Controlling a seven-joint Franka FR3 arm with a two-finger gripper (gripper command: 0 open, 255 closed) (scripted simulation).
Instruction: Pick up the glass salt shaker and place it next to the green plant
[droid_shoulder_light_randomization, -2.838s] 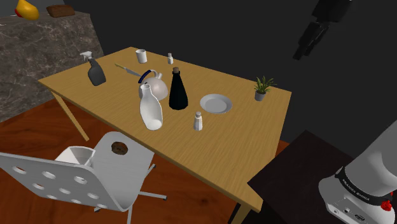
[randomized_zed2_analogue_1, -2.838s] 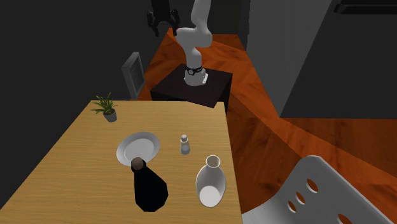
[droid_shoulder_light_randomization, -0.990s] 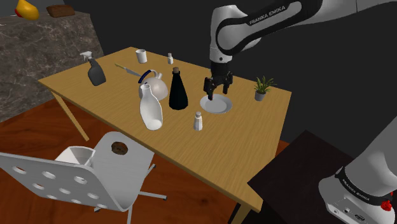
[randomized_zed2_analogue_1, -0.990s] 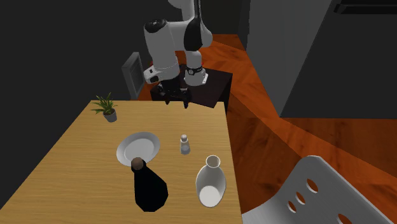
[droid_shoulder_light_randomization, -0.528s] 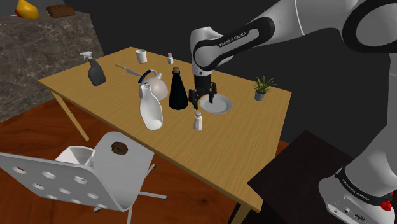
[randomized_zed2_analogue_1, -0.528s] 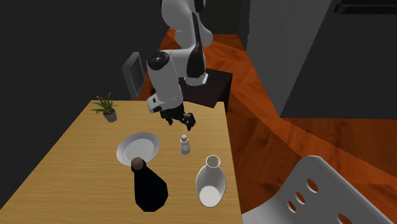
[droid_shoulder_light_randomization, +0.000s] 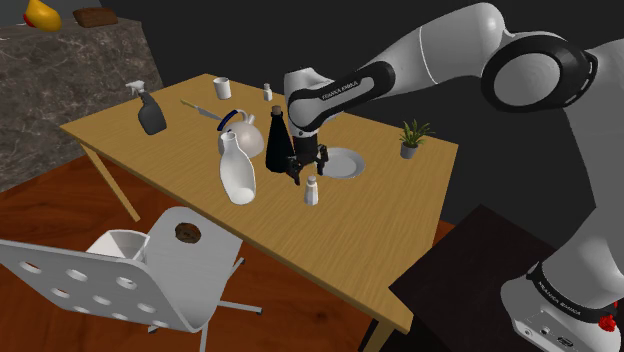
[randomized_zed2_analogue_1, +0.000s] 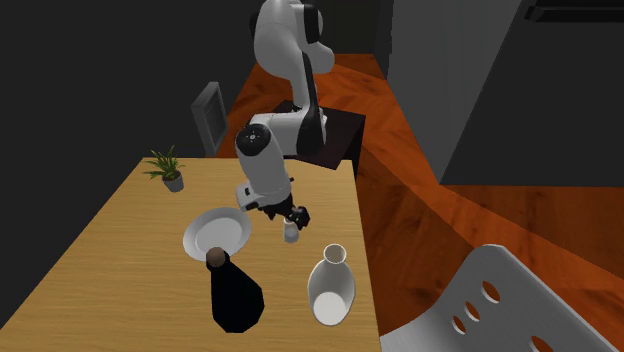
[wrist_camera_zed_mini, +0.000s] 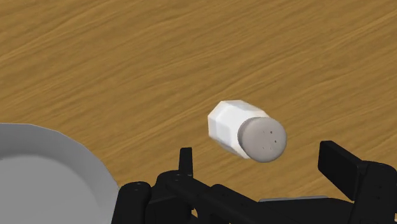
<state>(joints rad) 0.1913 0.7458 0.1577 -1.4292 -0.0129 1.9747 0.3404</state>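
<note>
Just over the white salt shaker (wrist_camera_zed_mini: 245, 129), claw (droid_shoulder_light_randomization: 308, 170) released and spread, arm (droid_shoulder_light_randomization: 400, 65) lettered FRANKA EMIKA.

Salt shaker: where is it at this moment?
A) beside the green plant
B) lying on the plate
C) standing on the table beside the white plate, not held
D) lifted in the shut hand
C: the salt shaker stands on the table by the plate, free between the open hand's fingers.
</note>
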